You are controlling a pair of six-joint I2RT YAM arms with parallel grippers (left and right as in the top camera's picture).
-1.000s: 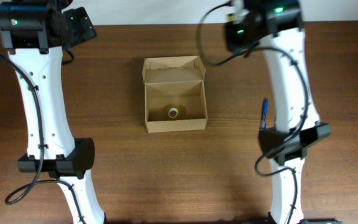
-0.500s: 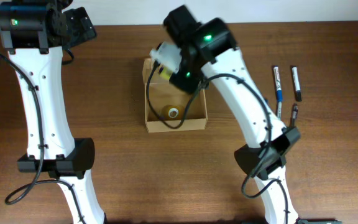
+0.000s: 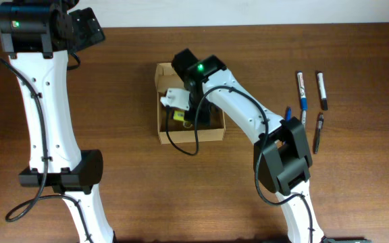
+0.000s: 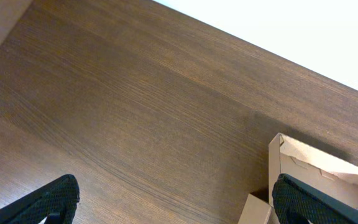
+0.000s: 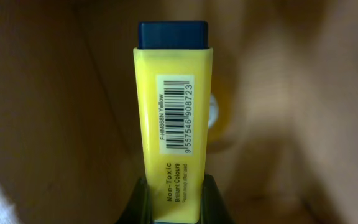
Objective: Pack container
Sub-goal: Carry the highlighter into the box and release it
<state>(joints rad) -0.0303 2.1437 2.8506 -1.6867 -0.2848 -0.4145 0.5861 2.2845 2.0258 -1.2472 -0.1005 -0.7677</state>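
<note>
The container (image 3: 174,137) sits open on the tabletop (image 3: 113,81) directly beneath the right gripper (image 5: 176,202), which clamps a yellow highlighter (image 5: 173,106) roughly level inside it, apparently for a low release, while the left gripper (image 4: 173,186) hangs wide nearby.

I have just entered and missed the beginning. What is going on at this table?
The right gripper is shut on a yellow highlighter and holds it inside the open cardboard container. The left gripper is open and empty, over the table left of the container. Several pens lie right of the container, not yet packed.
</note>
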